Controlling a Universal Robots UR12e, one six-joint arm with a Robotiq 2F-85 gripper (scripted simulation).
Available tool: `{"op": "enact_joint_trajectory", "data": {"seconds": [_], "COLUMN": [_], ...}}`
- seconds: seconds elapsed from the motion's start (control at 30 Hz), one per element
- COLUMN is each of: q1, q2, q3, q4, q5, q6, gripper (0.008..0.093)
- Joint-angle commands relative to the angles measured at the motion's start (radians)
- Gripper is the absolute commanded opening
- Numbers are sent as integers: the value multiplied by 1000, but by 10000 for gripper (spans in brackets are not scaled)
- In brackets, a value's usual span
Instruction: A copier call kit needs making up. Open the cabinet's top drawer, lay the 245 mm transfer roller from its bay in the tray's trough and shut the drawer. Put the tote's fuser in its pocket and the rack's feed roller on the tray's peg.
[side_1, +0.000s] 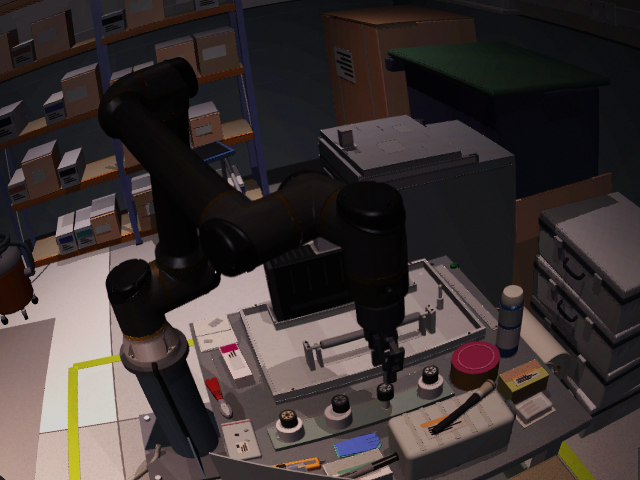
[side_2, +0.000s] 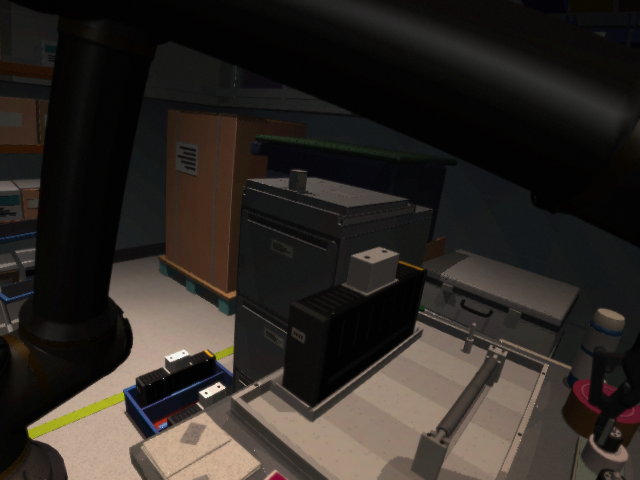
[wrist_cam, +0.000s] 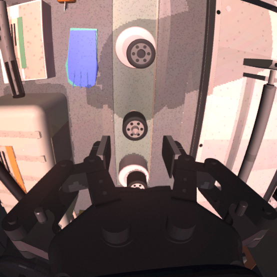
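Note:
The feed roller (side_1: 385, 391) (wrist_cam: 135, 128) is a small black wheel standing on the green rack (side_1: 356, 411) in front of the tray. Other rollers (side_1: 340, 403) (side_1: 430, 374) stand beside it on white bases. My gripper (side_1: 389, 373) (wrist_cam: 137, 151) hangs just above the feed roller, open and empty. The grey transfer roller (side_1: 362, 333) (side_2: 465, 398) lies in the trough of the tray (side_1: 356, 330). The black fuser (side_1: 310, 281) (side_2: 356, 330) sits in its pocket at the tray's back. The tray's peg (side_1: 440, 297) (side_2: 469, 338) stands bare at the far right.
The grey cabinet (side_1: 429, 181) (side_2: 320, 248) stands behind the tray, drawers closed. A blue tote (side_2: 176, 390) lies on the floor. A red tin (side_1: 474, 364), a bottle (side_1: 510, 320), a beige case (side_1: 450, 431) and a blue glove (side_1: 356, 444) crowd the rack's front and right.

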Motion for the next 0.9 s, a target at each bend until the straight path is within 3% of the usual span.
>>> {"op": "enact_joint_trajectory", "data": {"seconds": [0.0,0.3,0.87], "q1": [0,0,0], "q2": [1,14,17], "q3": [3,37,43], "q4": [-8,-56,-63], "q5": [0,0,0], "q6": [0,0,0], "gripper": [580,580,580]}}
